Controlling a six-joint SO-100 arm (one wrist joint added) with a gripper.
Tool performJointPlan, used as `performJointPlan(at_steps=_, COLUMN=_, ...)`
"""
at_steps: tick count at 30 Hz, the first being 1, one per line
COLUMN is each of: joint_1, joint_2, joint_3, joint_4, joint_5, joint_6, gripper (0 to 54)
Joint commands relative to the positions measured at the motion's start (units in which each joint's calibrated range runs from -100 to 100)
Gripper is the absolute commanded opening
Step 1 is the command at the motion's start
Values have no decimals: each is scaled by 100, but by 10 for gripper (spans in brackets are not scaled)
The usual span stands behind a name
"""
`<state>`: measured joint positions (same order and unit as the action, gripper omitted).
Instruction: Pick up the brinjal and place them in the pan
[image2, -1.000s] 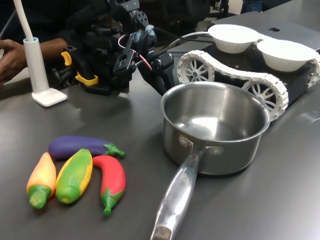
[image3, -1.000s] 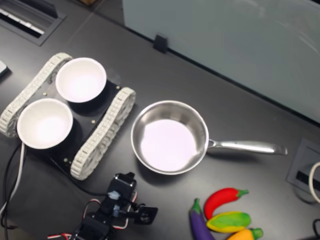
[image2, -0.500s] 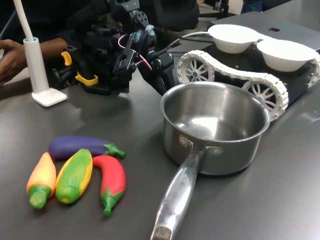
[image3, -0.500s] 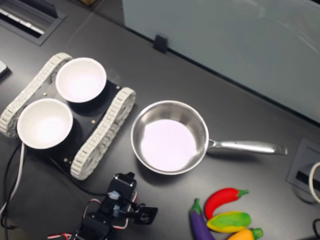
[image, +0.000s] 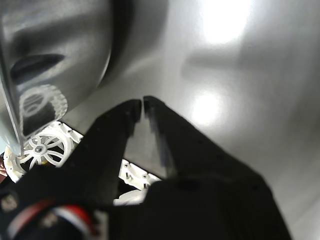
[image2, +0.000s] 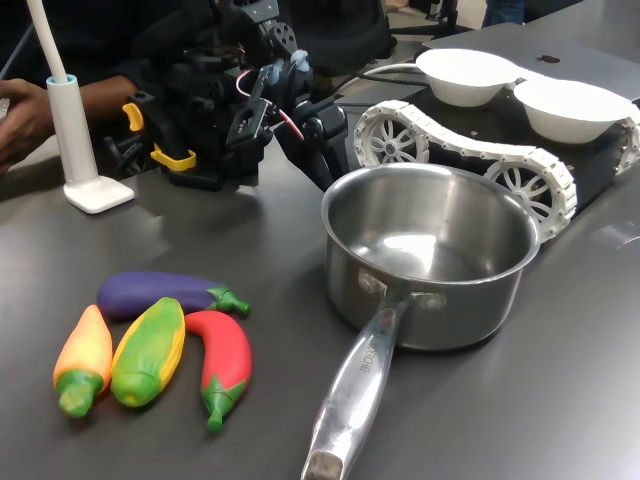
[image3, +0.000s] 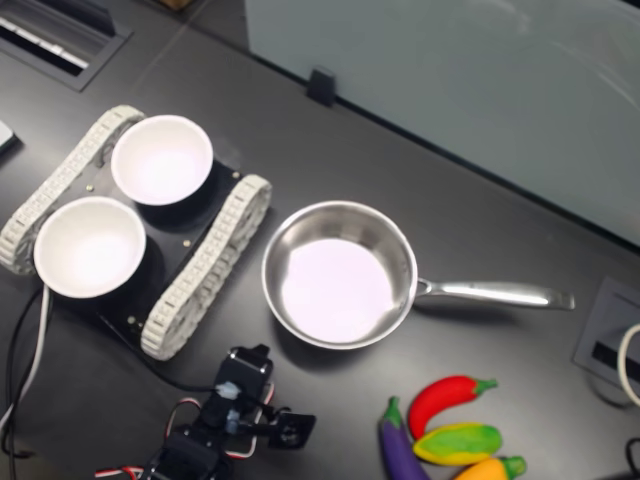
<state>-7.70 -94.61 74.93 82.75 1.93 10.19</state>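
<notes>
The purple brinjal (image2: 160, 293) with its green cap lies on the dark table at the first exterior view's left, at the back of a row of toy vegetables; the second exterior view shows the brinjal (image3: 398, 450) at its bottom edge. The steel pan (image2: 450, 310) stands empty in the middle, its handle toward the camera, and its rim (image3: 405, 262) is also seen from above. My gripper (image: 141, 102) is shut with nothing in it. It hangs low beside the pan's shiny wall (image: 55, 60), behind the pan in the first exterior view (image2: 322, 175), far from the brinjal.
A green-yellow corn (image2: 150, 350), a red chilli (image2: 225, 360) and an orange vegetable (image2: 85, 355) lie against the brinjal. A white-tracked vehicle (image2: 450, 150) carrying two white bowls (image3: 160, 158) stands behind the pan. A white stand (image2: 75, 140) and a person's hand (image2: 20, 115) are at the first exterior view's far left.
</notes>
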Motion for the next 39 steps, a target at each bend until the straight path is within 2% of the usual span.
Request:
performJointPlan(at_steps=1, joint_1=-90, joint_2=-83, joint_3=-83, joint_4=-74, joint_5=39, joint_6=-70, gripper=0)
performJointPlan(at_steps=31, joint_1=-90, joint_2=-83, joint_3=-83, joint_4=-74, joint_5=63, joint_6=-70, gripper=0)
performJointPlan(at_steps=35, joint_1=-950, joint_2=-83, joint_3=-56, joint_4=-31, joint_5=503, joint_6=-44, gripper=0)
performJointPlan(at_steps=39, joint_1=-537, joint_2=-83, joint_3=-65, joint_4=-57, joint_5=269, joint_6=-44, gripper=0)
